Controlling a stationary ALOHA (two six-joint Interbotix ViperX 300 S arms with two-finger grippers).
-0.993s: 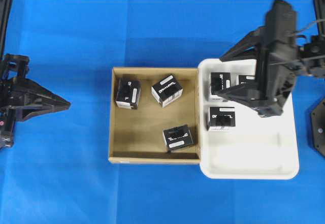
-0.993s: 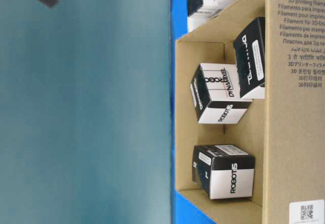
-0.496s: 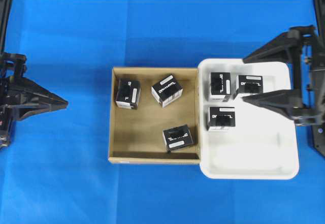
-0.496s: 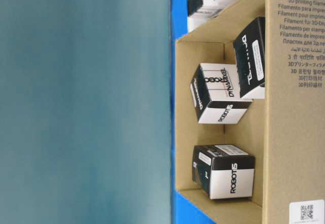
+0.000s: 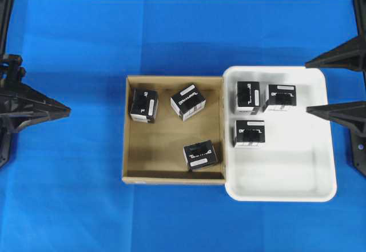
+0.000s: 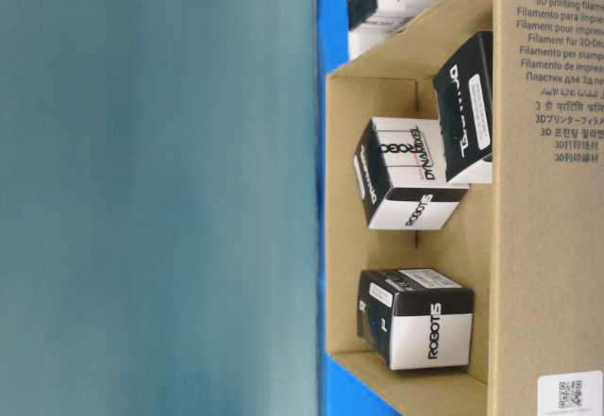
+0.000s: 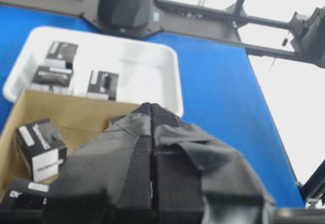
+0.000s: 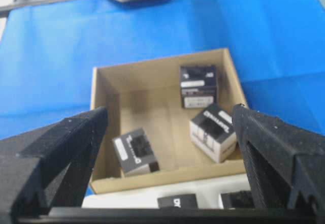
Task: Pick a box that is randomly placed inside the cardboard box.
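Two pincers sit at the bench's (image 5: 86, 218) outer edges, both holding nothing: the right pincer (image 5: 336, 86) has its fingers spread wide at the right edge of the white tray (image 5: 286, 178), while the left pincer (image 5: 60, 112) has its fingers pressed together, well apart from the cardboard box (image 5: 130, 149). Bare blue bench surrounds the cardboard box on three sides, and its right wall touches the tray. Inside lie three black cartons with white lettering, well apart: one box (image 5: 200, 155) near the front right corner, two (image 5: 144, 105) (image 5: 188, 101) toward the back wall; three more sit in the tray.
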